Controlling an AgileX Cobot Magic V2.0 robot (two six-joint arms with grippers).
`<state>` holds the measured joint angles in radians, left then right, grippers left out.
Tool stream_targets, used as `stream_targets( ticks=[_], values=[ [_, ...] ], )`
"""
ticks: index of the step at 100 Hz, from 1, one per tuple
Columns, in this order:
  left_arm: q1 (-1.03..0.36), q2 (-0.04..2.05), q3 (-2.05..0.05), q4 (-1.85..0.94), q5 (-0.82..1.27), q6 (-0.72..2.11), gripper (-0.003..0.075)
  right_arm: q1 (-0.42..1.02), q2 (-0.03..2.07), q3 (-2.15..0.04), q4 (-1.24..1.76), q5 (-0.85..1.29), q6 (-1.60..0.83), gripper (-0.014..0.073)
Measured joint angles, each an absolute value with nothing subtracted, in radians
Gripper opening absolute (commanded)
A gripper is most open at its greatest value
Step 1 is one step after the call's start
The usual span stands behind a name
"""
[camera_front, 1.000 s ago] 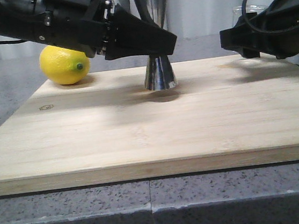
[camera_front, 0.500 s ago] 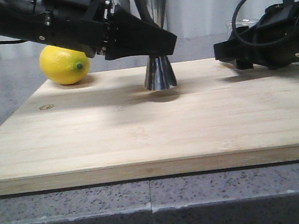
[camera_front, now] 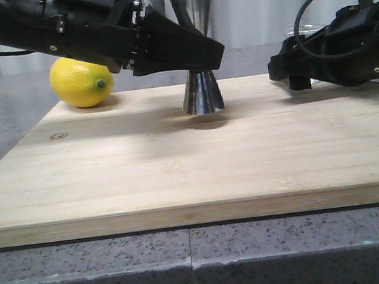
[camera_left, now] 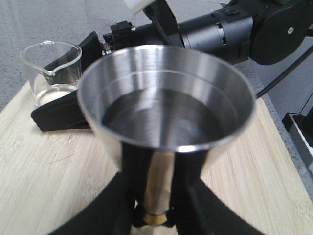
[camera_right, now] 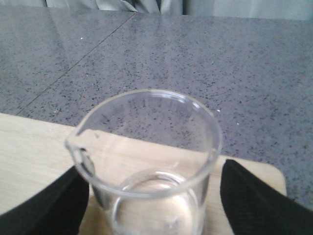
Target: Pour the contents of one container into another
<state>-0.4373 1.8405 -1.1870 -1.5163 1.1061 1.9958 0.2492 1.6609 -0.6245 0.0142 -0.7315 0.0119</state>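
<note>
The steel jigger (camera_front: 203, 96) stands upright at the back middle of the board, its wide cup (camera_left: 166, 98) filling the left wrist view. My left gripper (camera_front: 217, 51) is shut on its narrow waist just above the gold band (camera_left: 156, 218). To its right, the clear glass beaker (camera_front: 303, 31) sits upright between the fingers of my right gripper (camera_front: 284, 69), low over the board's back right corner. The right wrist view shows the beaker (camera_right: 146, 196) close up, spout to one side, with a black finger (camera_right: 49, 205) at each flank. I cannot tell whether its base touches the wood.
A yellow lemon (camera_front: 81, 81) lies at the back left corner of the wooden board (camera_front: 178, 164). The board rests on a grey speckled counter (camera_front: 189, 258). The right arm's black body (camera_left: 220, 29) reaches in from the right.
My right gripper has come down and moved left toward the jigger, and the beaker has moved with it. The left gripper and the jigger have stayed still.
</note>
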Motion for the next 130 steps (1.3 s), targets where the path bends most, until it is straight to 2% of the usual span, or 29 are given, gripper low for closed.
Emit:
stream_targets(
  ticks=[61,130],
  values=[
    [-0.437,1.841,-1.187,-1.537,1.052,2.023,0.0104,0.249,1.362,-0.624,-0.024,-0.723,0.0,0.0543],
    [-0.437,1.842,-1.187,-1.598,0.964,2.088,0.0104,0.249,1.339,-0.624,-0.03,-0.707,0.0,0.0543]
  ],
)
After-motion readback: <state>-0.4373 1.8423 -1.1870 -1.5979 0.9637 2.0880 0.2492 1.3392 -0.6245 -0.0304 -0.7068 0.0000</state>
